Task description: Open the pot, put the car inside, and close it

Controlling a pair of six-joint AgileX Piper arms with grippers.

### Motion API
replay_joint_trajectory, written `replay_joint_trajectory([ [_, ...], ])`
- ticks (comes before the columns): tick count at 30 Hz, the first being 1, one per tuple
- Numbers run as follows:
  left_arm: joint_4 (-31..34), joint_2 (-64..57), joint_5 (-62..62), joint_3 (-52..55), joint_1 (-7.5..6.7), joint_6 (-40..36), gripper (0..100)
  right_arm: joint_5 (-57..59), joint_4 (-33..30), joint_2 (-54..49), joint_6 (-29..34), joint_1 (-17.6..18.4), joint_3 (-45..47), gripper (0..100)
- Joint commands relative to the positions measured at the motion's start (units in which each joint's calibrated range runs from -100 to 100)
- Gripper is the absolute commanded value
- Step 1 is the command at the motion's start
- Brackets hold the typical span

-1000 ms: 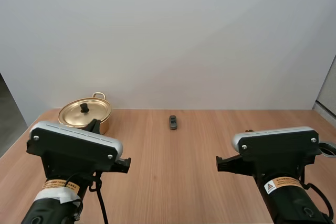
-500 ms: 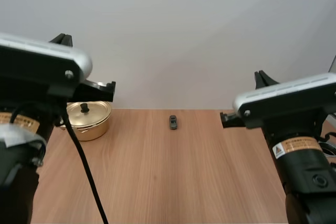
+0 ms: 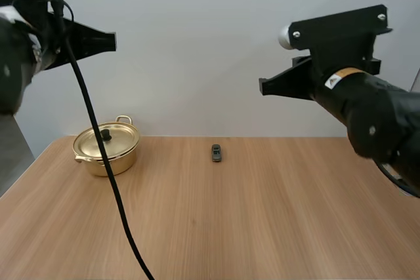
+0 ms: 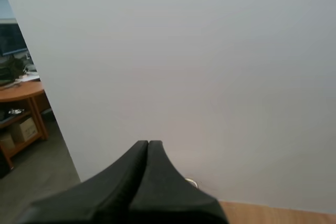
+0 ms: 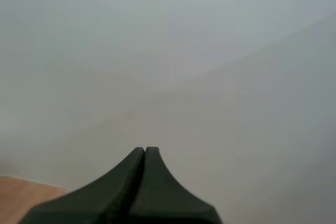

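A gold pot with its lid on and a black knob stands at the table's far left. A small dark toy car lies near the table's far edge at the middle. Both arms are raised high above the table, well away from the pot and car. My left gripper is shut on nothing, its fingers lying together as one dark wedge before the white wall. My right gripper is shut the same way, holding nothing.
The wooden table stretches wide between the pot and the car and toward the front. A white wall rises right behind the table's far edge.
Both arms have lifted from low over the near table to high above it. The pot and the car have stayed in place.
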Motion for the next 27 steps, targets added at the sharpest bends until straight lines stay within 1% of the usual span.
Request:
replay_joint_trajectory([
  [1, -2.22, 29.11, 54.76, -28.16, 1.33, 6.38, 0, 87.05, 18.85, 32.66, -10.43, 0.76, -51.68, 0],
  [2, -2.47, 30.99, 54.76, -28.98, 1.95, 7.38, 0, 87.05, 17.49, 33.63, -10.43, 0.76, -52.04, 0],
  [4, -2.11, 33.63, 54.76, -29.33, 2.81, 7.55, 0, 87.05, 12.4, 35.33, -10.43, 0.76, -52.09, 0],
  [7, 0.36, 35.85, 54.76, -29.33, 3.0, 7.55, 0, 87.05, 7.29, 37.04, -9.19, 0.76, -52.09, 0],
  [9, 0.87, 36.15, 54.76, -29.33, 3.0, 7.55, 0, 85.11, 6.58, 37.64, -7.34, 0.76, -52.09, 0],
  [12, 0.64, 36.15, 54.76, -29.33, 3.0, 7.55, 0, 80.01, 7.36, 38.53, -4.21, 0.76, -52.09, 0],
  [14, 0.74, 36.15, 54.43, -29.33, 3.0, 7.76, 1, 79.83, 7.35, 39.17, -3.93, 0.76, -52.09, 0],
  [15, 1.16, 36.15, 52.64, -29.33, 3.0, 7.76, 6, 80.0, 7.21, 39.7, -3.93, 0.76, -52.09, 8],
  [16, 1.25, 36.15, 51.26, -29.33, 3.0, 7.76, 13, 80.69, 7.21, 40.13, -3.93, 0.76, -52.09, 25],
  [17, 1.09, 36.15, 49.91, -29.33, 3.0, 7.76, 24, 81.96, 7.21, 40.64, -3.93, 0.76, -52.09, 46],
  [19, 0.23, 36.15, 47.67, -28.88, 3.0, 7.55, 51, 85.55, 7.33, 41.41, -4.57, 0.76, -52.09, 96],
  [20, -0.38, 36.31, 47.31, -28.73, 3.0, 7.55, 72, 87.05, 7.61, 41.97, -5.58, 0.76, -52.09, 100],
  [21, -0.88, 36.69, 47.47, -28.58, 3.0, 7.55, 97, 87.05, 7.66, 42.14, -5.92, 0.76, -52.09, 100],
  [22, -1.34, 37.15, 48.23, -28.58, 3.0, 7.87, 100, 87.05, 7.66, 42.42, -6.1, 0.76, -52.09, 100],
  [24, -3.12, 38.68, 51.23, -28.58, 3.0, 9.85, 100, 87.05, 8.15, 42.56, -6.1, 0.76, -52.09, 100],
  [27, -3.25, 40.97, 51.51, -28.58, 3.0, 11.44, 100, 87.05, 11.78, 42.56, -6.1, 0.76, -52.09, 100],
])
